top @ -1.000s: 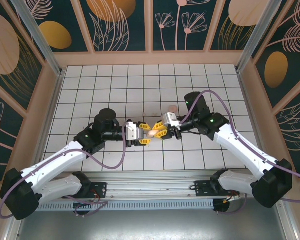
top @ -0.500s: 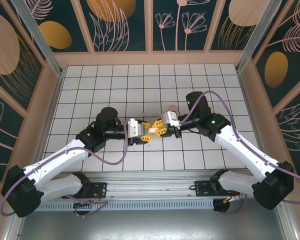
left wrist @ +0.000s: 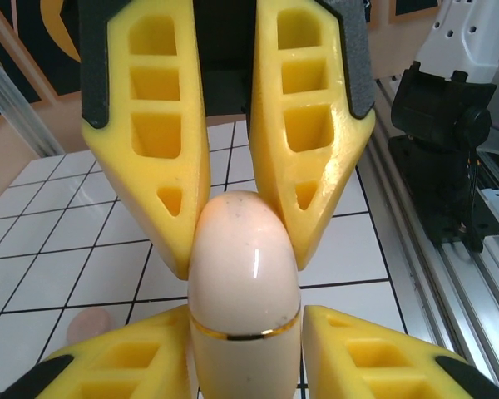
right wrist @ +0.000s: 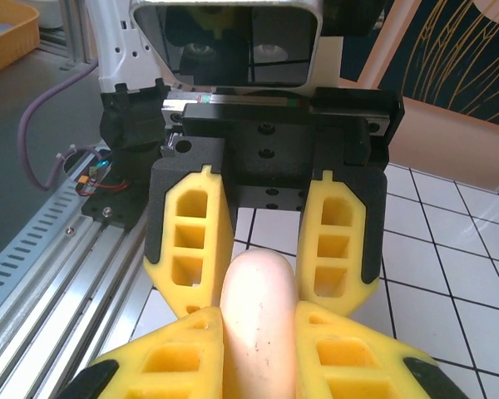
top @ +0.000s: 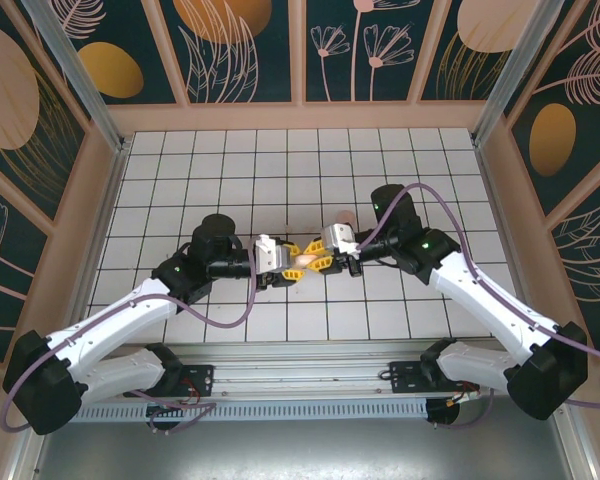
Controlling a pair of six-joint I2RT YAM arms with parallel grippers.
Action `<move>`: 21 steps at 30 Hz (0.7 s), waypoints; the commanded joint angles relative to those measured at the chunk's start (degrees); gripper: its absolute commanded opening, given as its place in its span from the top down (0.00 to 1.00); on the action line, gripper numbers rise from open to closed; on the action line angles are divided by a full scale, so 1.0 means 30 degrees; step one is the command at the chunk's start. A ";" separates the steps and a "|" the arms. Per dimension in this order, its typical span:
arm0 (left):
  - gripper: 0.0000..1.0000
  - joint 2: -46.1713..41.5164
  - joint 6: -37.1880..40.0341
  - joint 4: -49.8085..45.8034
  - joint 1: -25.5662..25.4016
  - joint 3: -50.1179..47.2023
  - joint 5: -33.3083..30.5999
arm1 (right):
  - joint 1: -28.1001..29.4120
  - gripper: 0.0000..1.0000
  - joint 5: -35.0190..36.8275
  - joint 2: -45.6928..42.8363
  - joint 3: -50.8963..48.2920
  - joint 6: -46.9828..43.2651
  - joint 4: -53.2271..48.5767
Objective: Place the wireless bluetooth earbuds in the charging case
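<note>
The charging case [left wrist: 244,274] is showing smooth, glossy plastic with a thin metallic band; the yellow jaws are looking matt plastic.

both arms bend inward, left tool [top: 292,262] and right tool [top: 321,262] tip to tip, jaws narrow.

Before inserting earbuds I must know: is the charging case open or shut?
Shut: the charging case has its two halves meeting at a thin gold seam, no gap.

Salmon-pink charging case [left wrist: 244,274] with a gold band, over a white table [top: 230,160] gridded black.
</note>
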 commanded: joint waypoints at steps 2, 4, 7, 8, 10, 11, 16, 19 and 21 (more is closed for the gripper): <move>0.67 -0.0619 -0.0050 0.0491 -0.0057 0.0350 0.0350 | 0.0081 0.94 0.0599 -0.0553 -0.0351 0.0324 0.0850; 0.64 -0.0703 -0.0053 0.0448 -0.0041 0.0366 0.0353 | 0.0081 0.94 0.0750 -0.0607 -0.0420 0.0366 0.0877; 0.63 -0.0751 -0.0067 0.0461 -0.0056 0.0338 0.0333 | 0.0074 0.94 0.0899 -0.0707 -0.0513 0.0437 0.0966; 0.64 -0.0735 -0.0067 0.0465 -0.0034 0.0324 0.0359 | 0.0074 0.94 0.0873 -0.0730 -0.0534 0.0468 0.0993; 0.69 -0.0721 -0.0012 0.0352 -0.0050 0.0367 0.0339 | 0.0093 0.94 0.0871 -0.0778 -0.0545 0.0546 0.1088; 0.72 -0.0695 0.0035 0.0294 -0.0045 0.0375 0.0327 | 0.0097 0.94 0.0871 -0.0796 -0.0540 0.0565 0.1086; 0.78 -0.0605 0.0309 -0.0054 -0.0037 0.0433 0.0180 | 0.0109 0.94 0.0899 -0.0924 -0.0545 0.0728 0.1317; 0.79 -0.0629 0.0372 -0.0149 -0.0056 0.0475 0.0160 | 0.0113 0.88 0.1238 -0.0988 -0.0675 0.0927 0.1602; 0.79 -0.0663 0.0473 -0.0204 -0.0034 0.0473 0.0416 | 0.0095 0.80 0.1910 -0.1054 -0.0944 0.1207 0.1990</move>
